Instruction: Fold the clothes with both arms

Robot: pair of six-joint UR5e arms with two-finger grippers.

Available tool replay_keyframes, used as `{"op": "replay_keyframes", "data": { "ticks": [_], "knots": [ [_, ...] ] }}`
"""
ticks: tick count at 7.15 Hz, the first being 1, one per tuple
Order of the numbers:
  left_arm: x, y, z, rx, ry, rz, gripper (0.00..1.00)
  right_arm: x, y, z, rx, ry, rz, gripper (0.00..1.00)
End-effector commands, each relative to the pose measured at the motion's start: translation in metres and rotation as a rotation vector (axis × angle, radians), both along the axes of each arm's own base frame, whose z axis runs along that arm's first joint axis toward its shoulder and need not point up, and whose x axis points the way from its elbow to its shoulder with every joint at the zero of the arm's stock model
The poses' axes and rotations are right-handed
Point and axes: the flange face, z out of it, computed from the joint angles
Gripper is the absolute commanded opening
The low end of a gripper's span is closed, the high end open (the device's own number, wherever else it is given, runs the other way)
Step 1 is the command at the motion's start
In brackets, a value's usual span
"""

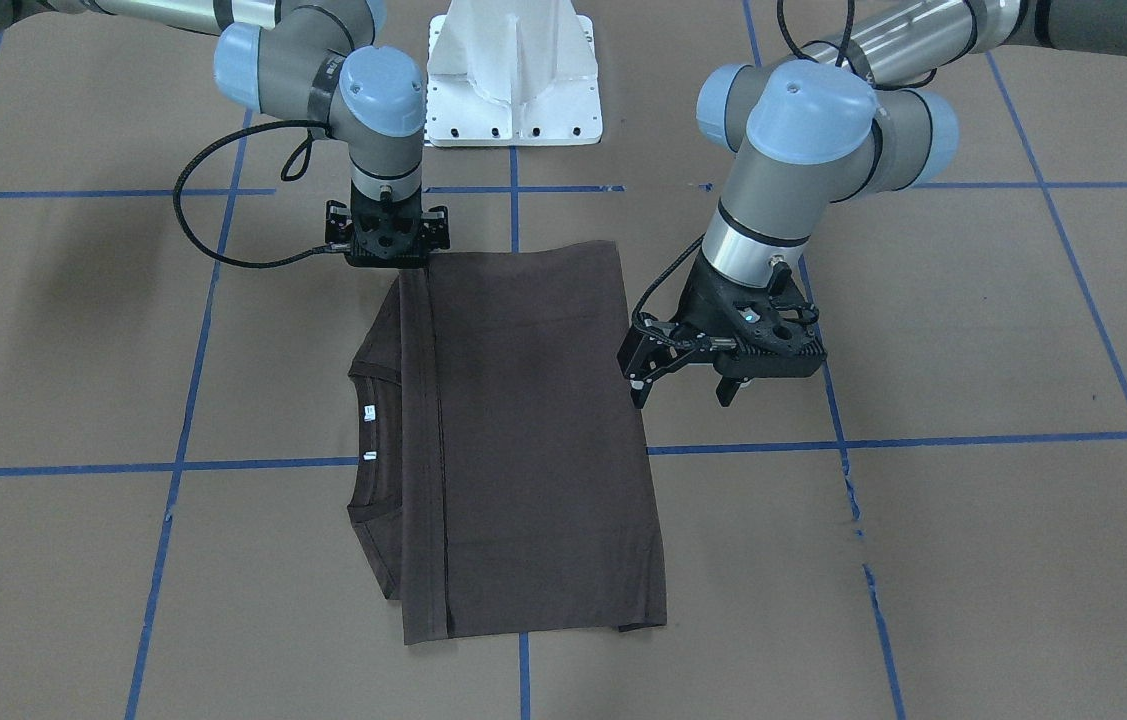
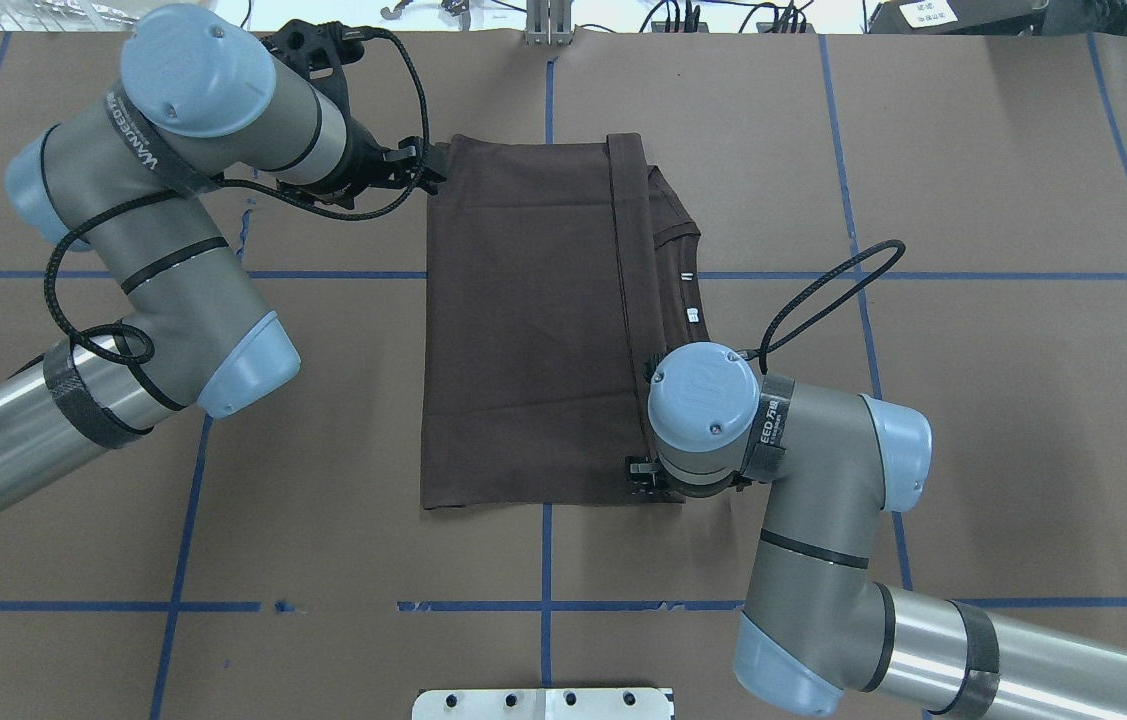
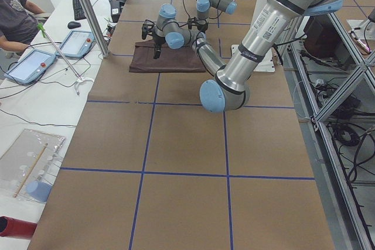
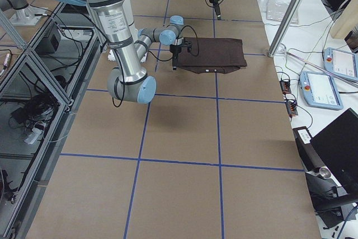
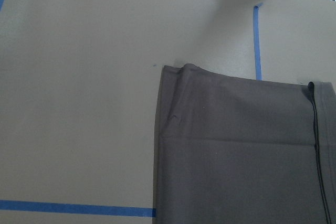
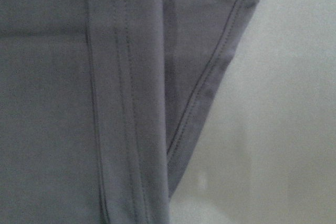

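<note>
A dark grey-brown short-sleeved cotton T-shirt (image 1: 533, 430) lies flat on the brown paper-covered bench (image 1: 973, 330) with its blue tape grid, straight out from the white metal pedestal base (image 1: 513, 90). It is folded into a long, smooth rectangle that runs away from the base. A stitched hem band crosses its length near one long side. From under that side a round ribbed collar (image 1: 373, 373) pokes out, with two small pale marks beside it.

The black two-finger right gripper (image 1: 385, 245) points straight down at the shirt corner nearest the base, on the collar side. Its fingers are spread. The black two-finger left gripper (image 1: 683, 392) hangs off the opposite long edge, farther from the base, with its fingers spread and holding nothing.
</note>
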Motion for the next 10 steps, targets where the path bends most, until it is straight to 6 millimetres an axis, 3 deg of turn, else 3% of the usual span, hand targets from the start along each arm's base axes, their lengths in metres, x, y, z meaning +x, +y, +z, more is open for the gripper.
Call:
{"op": "replay_keyframes", "data": {
  "ticks": [1, 4, 10],
  "knots": [
    [0.001, 0.001, -0.001, 0.002, 0.002, 0.002, 1.0, 0.005, -0.004, 0.006, -0.009, 0.025, 0.006, 1.0],
    [0.001, 0.001, -0.002, 0.002, 0.003, 0.001, 1.0, 0.021, -0.021, 0.007, 0.005, 0.041, 0.003, 1.0],
    [0.002, 0.001, -0.007, 0.007, 0.009, 0.002, 1.0, 0.046, -0.017, 0.034, -0.002, 0.067, 0.01, 1.0]
  ]
}}
